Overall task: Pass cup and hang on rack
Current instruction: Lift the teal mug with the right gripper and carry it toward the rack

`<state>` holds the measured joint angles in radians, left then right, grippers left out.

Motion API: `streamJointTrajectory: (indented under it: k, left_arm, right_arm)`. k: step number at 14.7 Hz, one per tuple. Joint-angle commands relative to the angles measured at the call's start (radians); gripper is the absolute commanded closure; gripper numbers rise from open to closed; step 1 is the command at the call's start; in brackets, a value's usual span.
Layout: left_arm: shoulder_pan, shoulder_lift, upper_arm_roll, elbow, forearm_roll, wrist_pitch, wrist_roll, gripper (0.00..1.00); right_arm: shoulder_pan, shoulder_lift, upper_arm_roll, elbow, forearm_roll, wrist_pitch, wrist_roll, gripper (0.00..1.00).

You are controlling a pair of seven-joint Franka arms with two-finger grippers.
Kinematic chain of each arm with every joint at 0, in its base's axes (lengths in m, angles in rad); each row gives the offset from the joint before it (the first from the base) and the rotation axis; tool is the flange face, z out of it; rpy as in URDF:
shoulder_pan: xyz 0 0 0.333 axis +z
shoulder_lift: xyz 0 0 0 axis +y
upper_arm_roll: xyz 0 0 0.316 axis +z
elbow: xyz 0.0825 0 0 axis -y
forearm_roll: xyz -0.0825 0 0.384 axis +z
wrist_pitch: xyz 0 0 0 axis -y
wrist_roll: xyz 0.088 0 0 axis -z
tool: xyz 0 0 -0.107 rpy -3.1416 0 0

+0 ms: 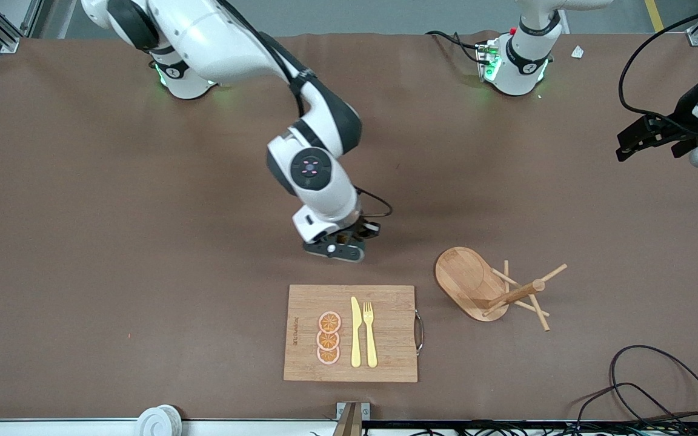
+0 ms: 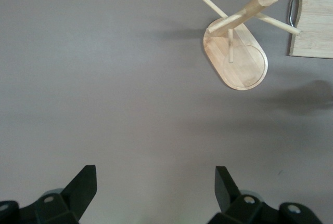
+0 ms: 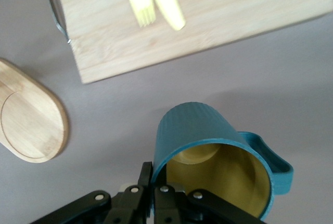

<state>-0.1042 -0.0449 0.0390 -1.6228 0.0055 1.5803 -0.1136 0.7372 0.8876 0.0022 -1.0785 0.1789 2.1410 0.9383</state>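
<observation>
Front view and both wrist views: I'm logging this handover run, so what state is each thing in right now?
cup: held at its rim by the right gripper, jaws shut, tilted, above the table.
rack: upright on the table, pegs bare.
left gripper: jaws open, empty, waiting at its end of the table.
cutting board: flat, carrying knife, fork, orange slices.

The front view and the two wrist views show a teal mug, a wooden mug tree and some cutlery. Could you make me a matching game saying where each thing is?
Things:
1. small teal ribbed mug with yellow inside
2. light wooden mug tree with oval base
3. yellow plastic knife and fork
4. left gripper

Places or states:
A. lying on the rectangular wooden cutting board
B. clamped by its rim in the right gripper
C. open, holding nothing
D. standing beside the board, toward the left arm's end

Pairs: 1-B, 2-D, 3-A, 4-C
</observation>
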Motion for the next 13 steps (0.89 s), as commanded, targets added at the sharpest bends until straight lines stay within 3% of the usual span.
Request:
streamJointTrajectory:
  k: [1,5,6,7,9,10,11,13]
  left_arm:
    - [0.003,0.010,0.004,0.018,-0.035,0.001,0.000,0.00]
    - [0.003,0.020,0.004,0.018,-0.035,0.009,0.017,0.00]
    - [0.001,0.023,0.004,0.020,-0.035,0.009,0.020,0.00]
    - [0.001,0.025,0.004,0.020,-0.033,0.009,0.018,0.00]
    - [0.001,0.026,0.004,0.023,-0.021,0.013,0.018,0.00]
    - [0.001,0.033,0.004,0.024,-0.021,0.015,0.018,0.00]
    - [0.001,0.036,0.004,0.024,-0.021,0.015,0.018,0.00]
    - [0.001,0.039,0.004,0.024,-0.019,0.015,0.018,0.00]
  right_arm:
    - [0.022,0.092,0.031,0.100,0.022,0.040,0.126,1.00]
    - [0.056,0.139,0.038,0.100,0.022,0.105,0.192,0.96]
    - [0.056,0.137,0.039,0.100,0.022,0.100,0.192,0.88]
    - [0.054,0.136,0.039,0.100,0.022,0.097,0.192,0.77]
    - [0.042,0.125,0.038,0.098,0.022,0.079,0.191,0.37]
    - [0.038,0.116,0.036,0.098,0.021,0.062,0.192,0.24]
    - [0.036,0.100,0.032,0.094,0.016,0.047,0.191,0.00]
    - [0.009,0.064,0.030,0.094,0.016,-0.012,0.189,0.00]
